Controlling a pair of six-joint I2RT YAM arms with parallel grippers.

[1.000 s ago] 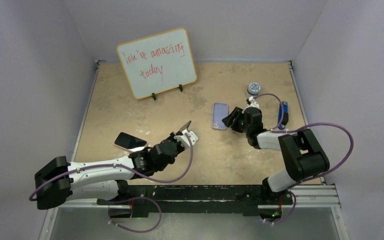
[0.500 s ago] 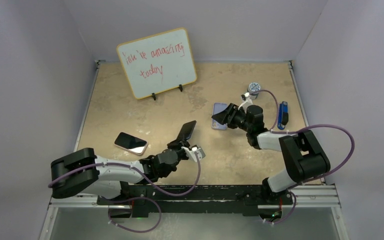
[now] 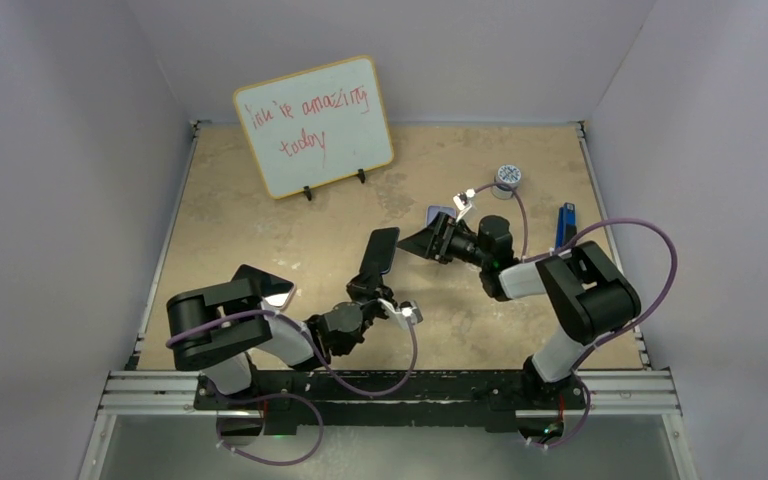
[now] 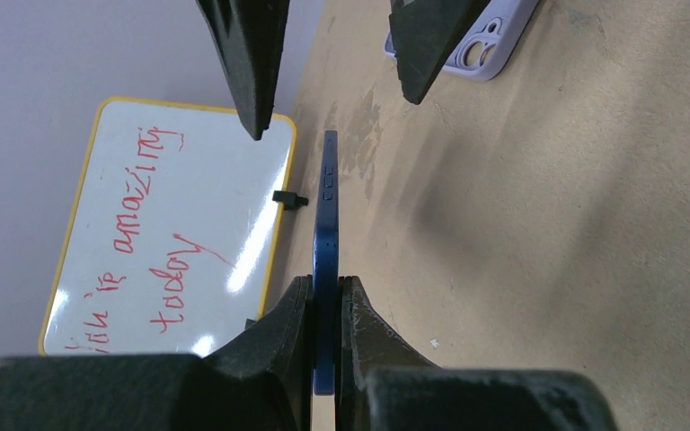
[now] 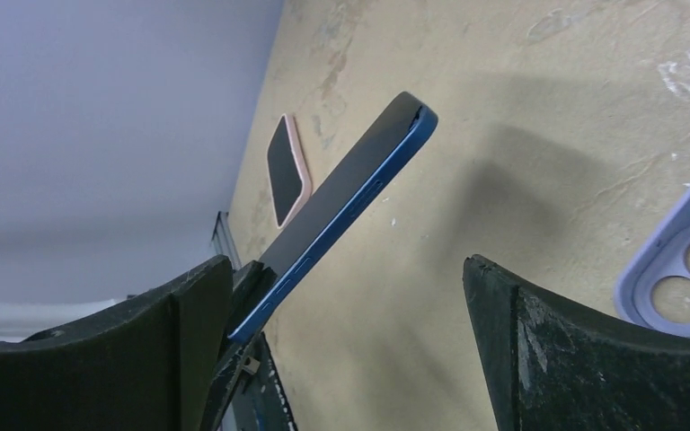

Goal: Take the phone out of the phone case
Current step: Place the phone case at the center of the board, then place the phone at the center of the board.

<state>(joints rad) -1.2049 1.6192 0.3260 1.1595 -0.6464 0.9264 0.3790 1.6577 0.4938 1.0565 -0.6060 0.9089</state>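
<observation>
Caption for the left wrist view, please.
Left tool clamps the blue phone edge-on before the open right tool; the lavender case lies on the table beyond.

My left arm point(image 3: 205, 320) lies folded low at the lower left of the overhead view. Its forearm runs right along the bottom edge to a wrist just left of centre. There my left gripper point(image 3: 365, 292) points up-frame, both fingers pinched flat against the bottom end of a blue phone point(image 3: 380, 255), which stands edge-on between them in my wrist view. My right arm point(image 3: 590, 295) rises from the lower right, bends at the elbow and reaches left toward centre. My right gripper point(image 3: 428, 240) is spread wide, with nothing between the fingers. Its tips face my left gripper from the upper right.
</observation>
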